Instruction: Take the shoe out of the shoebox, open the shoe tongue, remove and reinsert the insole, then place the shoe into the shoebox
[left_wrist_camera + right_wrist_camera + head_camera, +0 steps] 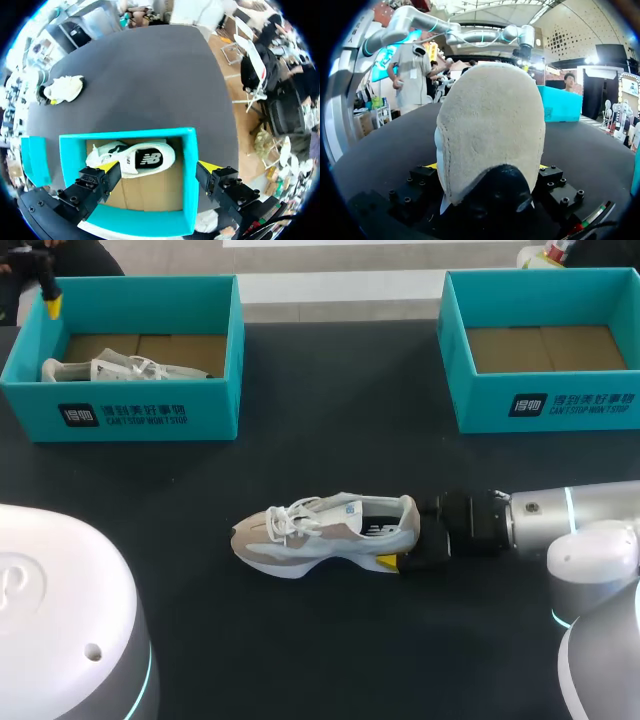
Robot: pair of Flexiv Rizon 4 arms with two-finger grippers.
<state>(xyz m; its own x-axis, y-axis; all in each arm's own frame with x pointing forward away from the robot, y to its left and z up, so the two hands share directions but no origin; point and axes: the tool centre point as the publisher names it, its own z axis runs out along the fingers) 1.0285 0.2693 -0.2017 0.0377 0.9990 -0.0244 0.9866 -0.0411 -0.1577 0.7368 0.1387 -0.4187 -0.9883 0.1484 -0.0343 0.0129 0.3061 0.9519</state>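
A beige and white shoe [325, 533] stands upright in the middle of the black table, toe toward my left. My right gripper [405, 537] has a finger on each side of its heel and is shut on it. In the right wrist view the suede heel [490, 125] fills the gap between the fingers [422, 175]. My left gripper [50, 300] hangs open over the far end of the left teal shoebox [120, 410]. The left wrist view looks down between its spread fingers [107, 172] at a second shoe [132, 160] inside that box [187, 175].
An empty teal shoebox [545, 405] stands at the far right. The table shoe [62, 89] also shows far off in the left wrist view. My white robot base [60, 620] covers the near left corner.
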